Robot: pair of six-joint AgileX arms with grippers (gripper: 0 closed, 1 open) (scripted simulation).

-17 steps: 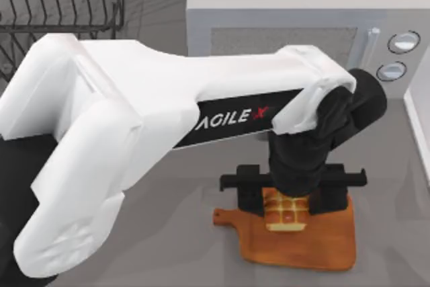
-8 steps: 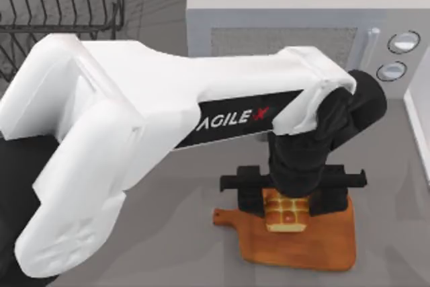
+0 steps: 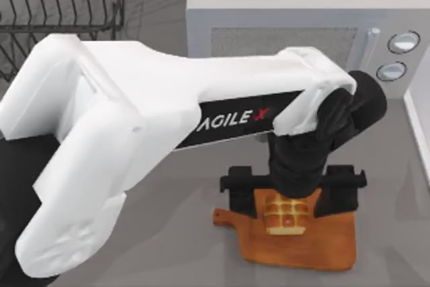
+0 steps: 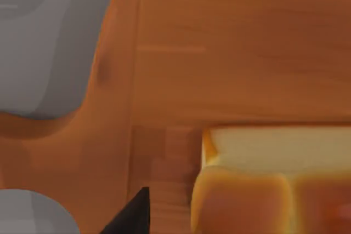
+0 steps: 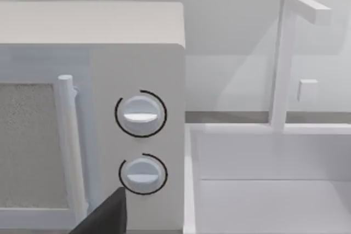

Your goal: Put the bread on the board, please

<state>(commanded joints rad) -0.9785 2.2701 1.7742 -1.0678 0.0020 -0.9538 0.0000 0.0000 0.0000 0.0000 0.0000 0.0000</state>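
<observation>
Golden-brown gridded block of pull-apart rolls is now resting on orange-brown wooden cutting board. Left tool fingers, clamped on bread half second ago, are being spread apart, flanking it. Release probably complete. Right tool is being kept parked facing white microwave.

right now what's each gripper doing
Left gripper: open over the board, fingers spread to either side of the bread, not gripping it.
Right gripper: cannot be told; its wrist view faces the microwave.
</observation>
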